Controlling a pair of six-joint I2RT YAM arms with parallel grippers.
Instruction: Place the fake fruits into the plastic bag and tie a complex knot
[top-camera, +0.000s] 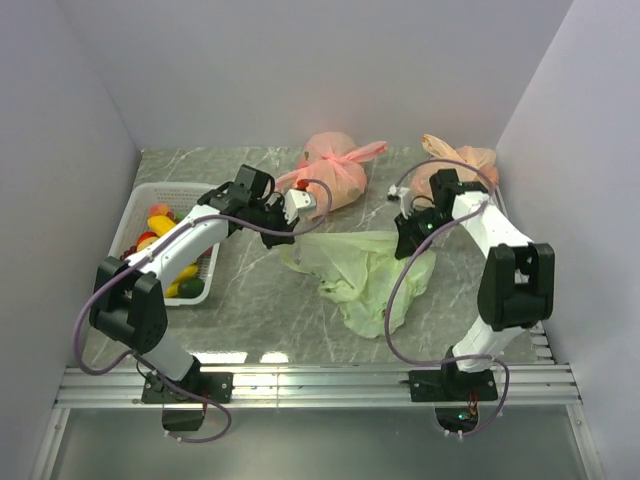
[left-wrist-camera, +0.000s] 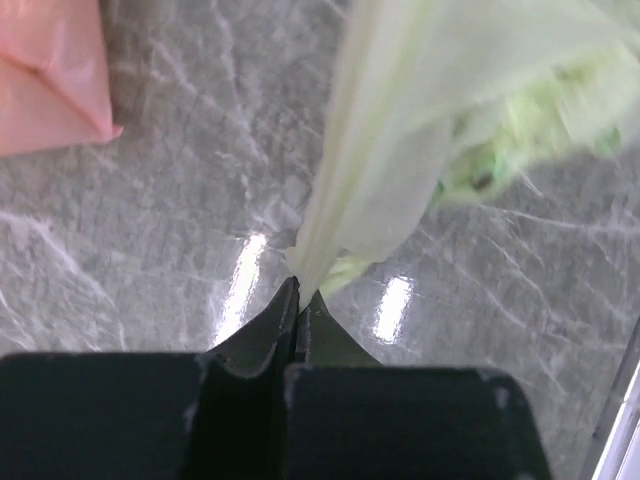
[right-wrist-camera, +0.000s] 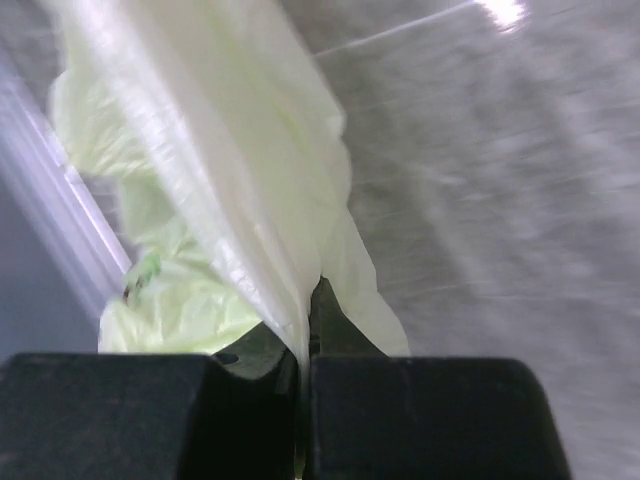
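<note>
Your left claw (left-wrist-camera: 300, 292) is pinched tight on a fold of the bag (top-camera: 372, 268), and your right claw (right-wrist-camera: 308, 290) is clamped on another fold (in both wrist views the film is squeezed between closed fingers). The bag lies crumpled on the desk (top-camera: 260, 315) between the arms, its far edge stretched from claw to claw. The fruits (top-camera: 165, 235) sit in the basket (top-camera: 148, 190) at your left, well apart from the bag.
</note>
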